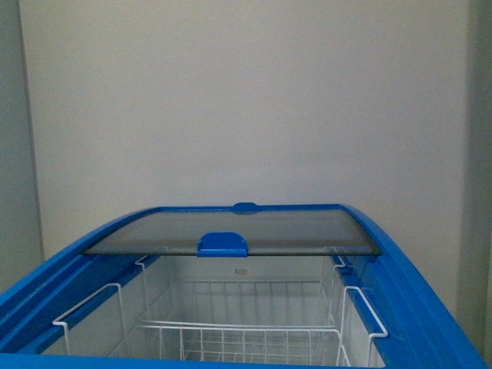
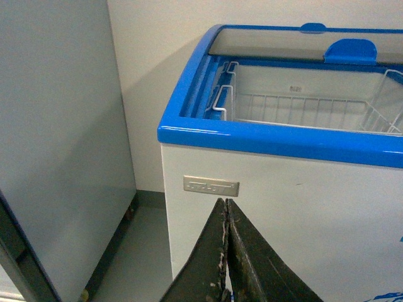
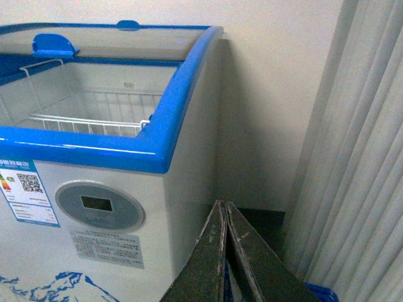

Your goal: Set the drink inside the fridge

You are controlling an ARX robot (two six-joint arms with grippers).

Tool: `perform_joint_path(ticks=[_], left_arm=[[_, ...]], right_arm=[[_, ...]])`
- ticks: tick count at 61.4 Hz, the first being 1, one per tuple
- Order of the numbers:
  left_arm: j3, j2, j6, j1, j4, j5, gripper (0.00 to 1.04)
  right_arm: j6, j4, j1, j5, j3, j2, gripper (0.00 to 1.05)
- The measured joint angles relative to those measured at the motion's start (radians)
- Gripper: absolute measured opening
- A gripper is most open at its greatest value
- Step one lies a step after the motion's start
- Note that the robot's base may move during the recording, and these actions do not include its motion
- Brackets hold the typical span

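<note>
The fridge [image 1: 430,300] is a white chest freezer with a blue top rim, right in front of me. Its sliding glass lid [image 1: 231,231] with a blue handle [image 1: 223,244] is pushed to the back, so the near half stands open over white wire baskets [image 1: 238,334]. My left gripper [image 2: 226,204] is shut and empty, low before the fridge's white front wall [image 2: 302,214]. My right gripper [image 3: 222,206] is shut and empty, low by the fridge's right front corner [image 3: 189,189], near its oval grey display [image 3: 99,206]. No drink shows in any view.
A tall grey cabinet [image 2: 56,138] stands left of the fridge with a narrow floor gap [image 2: 135,251] between. Pale curtains [image 3: 352,163] hang to the fridge's right. A plain wall [image 1: 246,100] is behind.
</note>
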Motion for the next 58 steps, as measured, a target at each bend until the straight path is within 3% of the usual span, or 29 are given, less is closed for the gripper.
perform_joint_path(ticks=[10, 14, 23, 40, 58], left_arm=[[0.000, 0.000, -0.001, 0.000, 0.000, 0.000, 0.04], [0.000, 0.000, 0.000, 0.000, 0.000, 0.000, 0.15], [0.000, 0.000, 0.000, 0.000, 0.000, 0.000, 0.50], [0.000, 0.000, 0.000, 0.000, 0.000, 0.000, 0.98], [0.000, 0.000, 0.000, 0.000, 0.000, 0.000, 0.97]], right_arm=[[0.000, 0.000, 0.000, 0.000, 0.000, -0.005, 0.05], [0.000, 0.000, 0.000, 0.000, 0.000, -0.005, 0.15], [0.000, 0.000, 0.000, 0.000, 0.000, -0.005, 0.50], [0.000, 0.000, 0.000, 0.000, 0.000, -0.005, 0.96], [0.001, 0.000, 0.000, 0.000, 0.000, -0.005, 0.97]])
